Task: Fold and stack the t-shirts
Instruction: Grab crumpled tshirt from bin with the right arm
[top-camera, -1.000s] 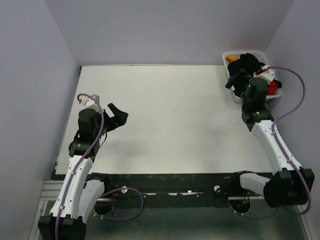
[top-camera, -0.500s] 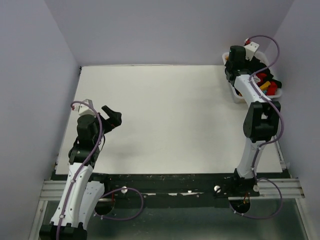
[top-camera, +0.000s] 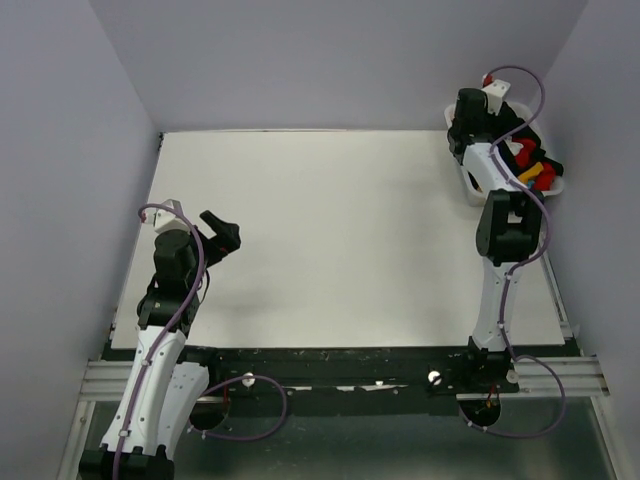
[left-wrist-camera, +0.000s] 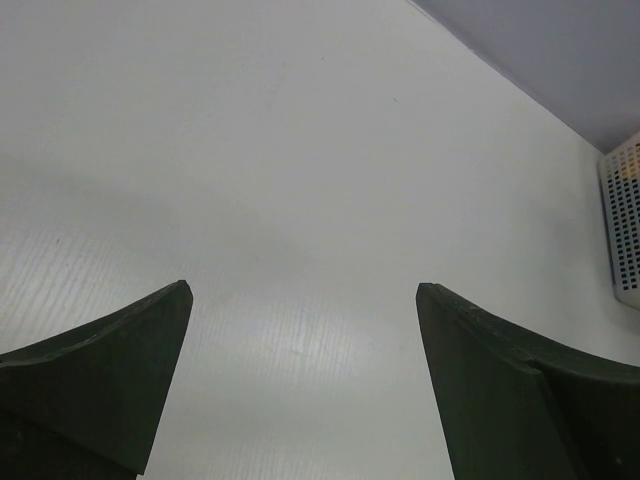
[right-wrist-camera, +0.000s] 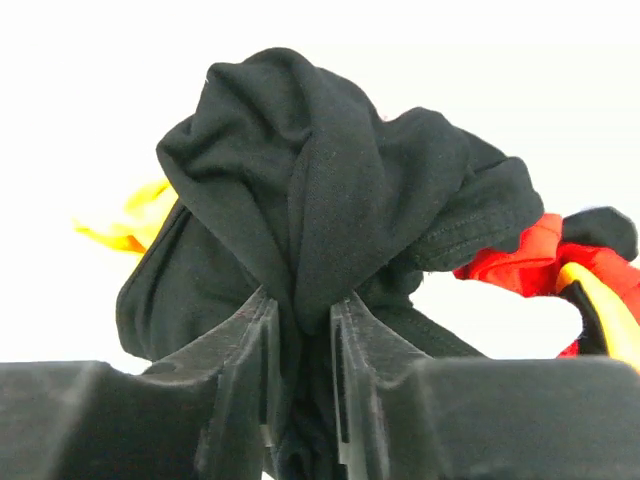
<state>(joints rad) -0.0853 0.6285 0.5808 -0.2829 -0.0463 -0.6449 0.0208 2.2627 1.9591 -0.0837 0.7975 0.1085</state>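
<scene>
The black t-shirt (right-wrist-camera: 310, 180) bulges up in a bunched fold, pinched between the fingers of my right gripper (right-wrist-camera: 303, 310), which is shut on it. Behind it lie an orange-yellow t-shirt (right-wrist-camera: 135, 222) on the left and a red t-shirt (right-wrist-camera: 520, 255) on the right. From above, my right gripper (top-camera: 470, 125) reaches down into the white basket (top-camera: 468, 184) at the far right, where red and yellow cloth (top-camera: 535, 172) shows. My left gripper (left-wrist-camera: 300, 300) hangs open over the bare white table, seen from above as the left gripper (top-camera: 222, 232) at the left side.
The white slatted basket (left-wrist-camera: 625, 235) stands at the table's far right corner against the wall. Purple-grey walls close in the table (top-camera: 340, 230) on three sides. A black rail (top-camera: 330, 358) runs along the near edge.
My right arm moved down and reached into the basket, and its jaws closed on the black t-shirt. My left arm drew back slightly, still open.
</scene>
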